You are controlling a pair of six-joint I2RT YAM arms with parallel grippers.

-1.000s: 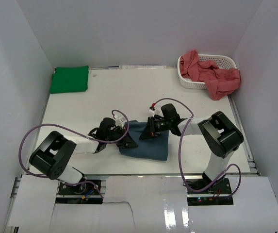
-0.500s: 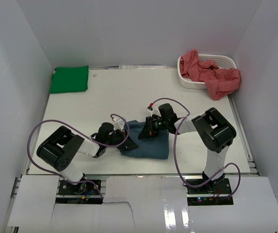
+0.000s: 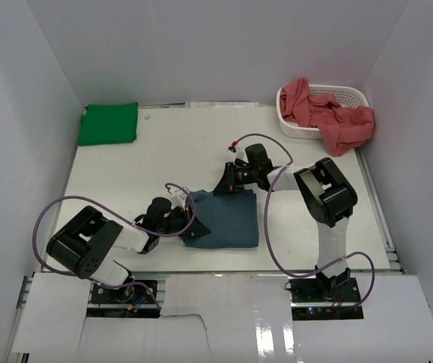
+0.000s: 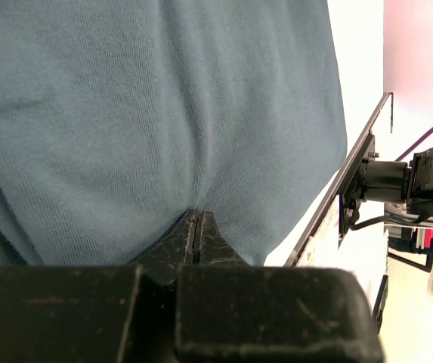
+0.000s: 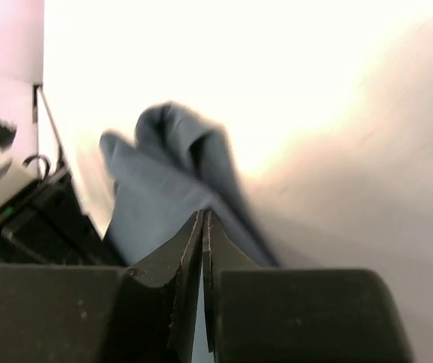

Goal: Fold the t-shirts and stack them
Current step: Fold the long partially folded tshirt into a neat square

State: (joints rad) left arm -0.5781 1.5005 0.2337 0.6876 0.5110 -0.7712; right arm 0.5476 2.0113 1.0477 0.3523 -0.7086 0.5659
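The slate blue t-shirt [image 3: 227,221] lies folded flat on the white table [image 3: 163,151] between the two arms. My left gripper [image 3: 189,226] is shut on its left edge; in the left wrist view [image 4: 195,218] the closed tips pinch the blue cloth [image 4: 163,98]. My right gripper [image 3: 224,186] is shut on the shirt's far edge; in the right wrist view [image 5: 203,217] bunched blue cloth [image 5: 156,189] sits at the closed tips. A folded bright green t-shirt [image 3: 108,123] lies at the far left. A salmon red t-shirt hangs over the basket.
The white perforated basket [image 3: 352,94] stands at the far right corner. White walls enclose the table on three sides. Purple cables loop from both arms over the near part of the table.
My right gripper has moved away from the bases to the shirt's far edge. My left gripper has barely moved. The shirt is drawn out flatter.
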